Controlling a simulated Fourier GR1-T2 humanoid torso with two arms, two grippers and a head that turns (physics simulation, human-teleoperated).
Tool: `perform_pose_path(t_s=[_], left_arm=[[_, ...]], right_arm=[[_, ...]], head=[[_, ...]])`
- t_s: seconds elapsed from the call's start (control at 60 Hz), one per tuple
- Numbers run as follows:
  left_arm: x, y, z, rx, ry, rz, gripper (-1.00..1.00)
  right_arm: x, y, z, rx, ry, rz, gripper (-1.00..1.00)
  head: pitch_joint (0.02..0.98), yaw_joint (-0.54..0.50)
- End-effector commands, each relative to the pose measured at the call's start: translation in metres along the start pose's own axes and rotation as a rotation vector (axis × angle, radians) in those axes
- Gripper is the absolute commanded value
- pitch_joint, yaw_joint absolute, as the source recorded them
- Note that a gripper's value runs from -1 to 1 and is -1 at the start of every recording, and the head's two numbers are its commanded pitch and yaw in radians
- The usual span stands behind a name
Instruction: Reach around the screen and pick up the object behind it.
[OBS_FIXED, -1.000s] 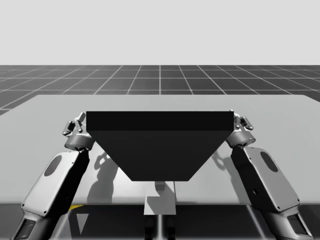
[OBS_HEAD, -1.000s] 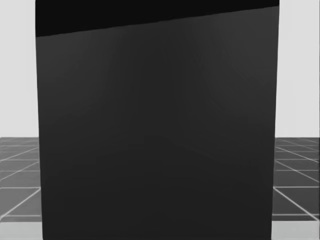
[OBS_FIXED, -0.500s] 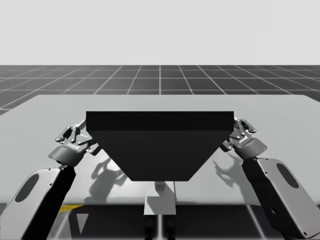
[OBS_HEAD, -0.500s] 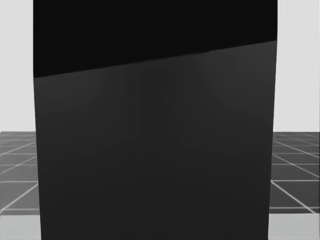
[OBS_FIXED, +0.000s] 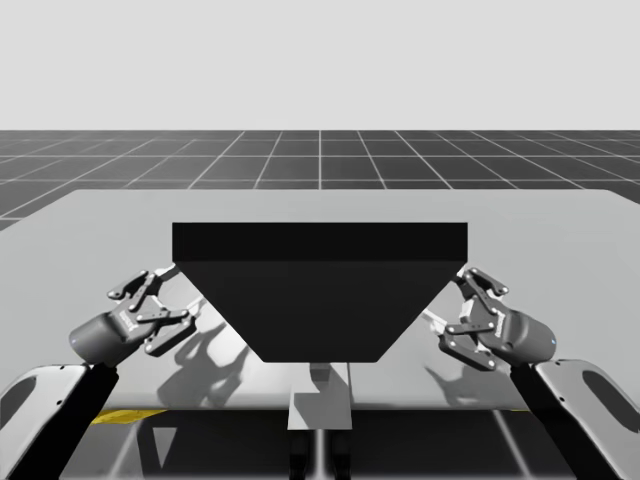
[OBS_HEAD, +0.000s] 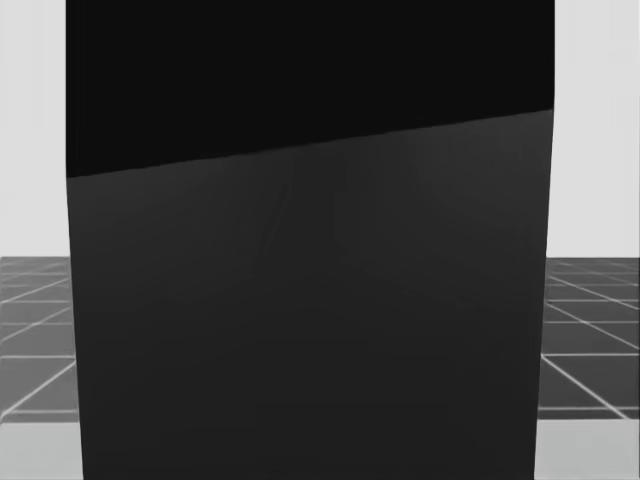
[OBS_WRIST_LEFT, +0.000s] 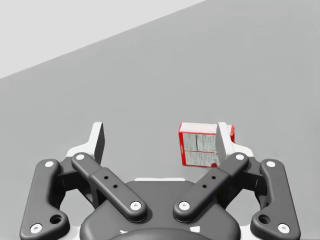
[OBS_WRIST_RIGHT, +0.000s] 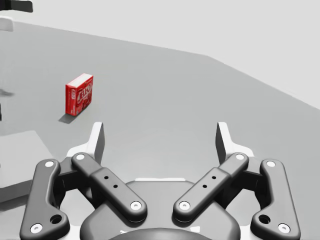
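Observation:
A tall black screen (OBS_FIXED: 320, 290) stands mid-table and blocks most of the head view (OBS_HEAD: 310, 300). In the left wrist view a small red and white box (OBS_WRIST_LEFT: 200, 145) stands on the table ahead of my open left gripper (OBS_WRIST_LEFT: 160, 137), partly hidden by one finger (OBS_WRIST_LEFT: 223, 140). From the right wrist the same red box (OBS_WRIST_RIGHT: 79, 94) stands far ahead of my open right gripper (OBS_WRIST_RIGHT: 160, 135), off to one side. In the high view my left gripper (OBS_FIXED: 150, 297) is at the screen's left and my right gripper (OBS_FIXED: 462, 308) at its right, both empty.
The grey table (OBS_FIXED: 560, 230) stretches wide around the screen, with a dark gridded floor (OBS_FIXED: 320, 160) beyond it. A narrow grey post (OBS_FIXED: 320, 400) stands at the table's near edge under the screen.
Both arms have drawn back toward the near edge and swung outward, bringing the grippers from the screen's upper corners down beside its lower sides. My head has tilted slightly.

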Motion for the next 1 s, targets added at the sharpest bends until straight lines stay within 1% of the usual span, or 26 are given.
perform_pose_path(t_s=[0.017, 0.05, 0.133, 0.2, 0.3, 0.367, 0.5, 0.517, 0.55, 0.583, 0.633, 0.667, 0.7, 0.75, 0.783, 0.867, 1.0], left_arm=[[-0.010, -0.006, 0.005, -0.097, 0.035, -0.032, -1.00], [-0.011, -0.007, 0.004, -0.119, 0.038, -0.034, -1.00], [-0.014, -0.007, -0.002, -0.132, 0.051, -0.049, -1.00], [-0.017, -0.009, -0.010, -0.151, 0.059, -0.050, -1.00], [-0.020, -0.012, -0.025, -0.162, 0.071, -0.064, -1.00], [-0.023, -0.012, -0.037, -0.169, 0.081, -0.060, -1.00], [-0.031, -0.011, -0.057, -0.178, 0.104, -0.059, -1.00], [-0.032, -0.011, -0.059, -0.181, 0.106, -0.056, -1.00], [-0.036, -0.011, -0.067, -0.183, 0.119, -0.053, -1.00], [-0.039, -0.011, -0.071, -0.184, 0.126, -0.054, -1.00], [-0.045, -0.013, -0.080, -0.193, 0.140, -0.043, -1.00], [-0.047, -0.013, -0.083, -0.194, 0.145, -0.045, -1.00], [-0.051, -0.015, -0.090, -0.205, 0.153, -0.026, -1.00], [-0.055, -0.017, -0.096, -0.210, 0.161, -0.019, -1.00], [-0.058, -0.019, -0.102, -0.223, 0.165, -0.002, -1.00], [-0.060, -0.024, -0.110, -0.233, 0.165, 0.001, -1.00], [-0.066, -0.025, -0.122, -0.235, 0.172, 0.013, -1.00]], right_arm=[[-0.007, 0.019, 0.008, 0.126, 0.018, 0.015, -1.00], [-0.010, 0.020, 0.008, 0.143, 0.019, 0.015, -1.00], [-0.012, 0.022, 0.006, 0.154, 0.025, 0.022, -1.00], [-0.014, 0.023, 0.004, 0.162, 0.024, 0.027, -1.00], [-0.016, 0.024, 0.002, 0.173, 0.025, 0.031, -1.00], [-0.017, 0.024, 0.001, 0.178, 0.028, 0.040, -1.00], [-0.018, 0.026, 0.000, 0.189, 0.023, 0.044, -1.00], [-0.018, 0.026, 0.000, 0.189, 0.023, 0.043, -1.00], [-0.019, 0.027, -0.001, 0.190, 0.024, 0.051, -1.00], [-0.019, 0.027, -0.002, 0.190, 0.025, 0.052, -1.00], [-0.020, 0.028, -0.002, 0.193, 0.027, 0.054, -1.00], [-0.021, 0.028, -0.003, 0.191, 0.028, 0.057, -1.00], [-0.021, 0.028, -0.003, 0.193, 0.027, 0.059, -1.00], [-0.022, 0.029, -0.003, 0.195, 0.028, 0.059, -1.00], [-0.022, 0.029, -0.003, 0.195, 0.028, 0.061, -1.00], [-0.023, 0.028, -0.003, 0.194, 0.029, 0.067, -1.00], [-0.024, 0.029, -0.003, 0.199, 0.028, 0.064, -1.00]], head=[[0.110, -0.02], [0.111, -0.01], [0.114, -0.01], [0.115, 0.00], [0.116, 0.01], [0.118, 0.01], [0.119, 0.02], [0.120, 0.02], [0.120, 0.02], [0.120, 0.03], [0.121, 0.03], [0.123, 0.03], [0.125, 0.03], [0.128, 0.03], [0.131, 0.03], [0.134, 0.03], [0.138, 0.02]])
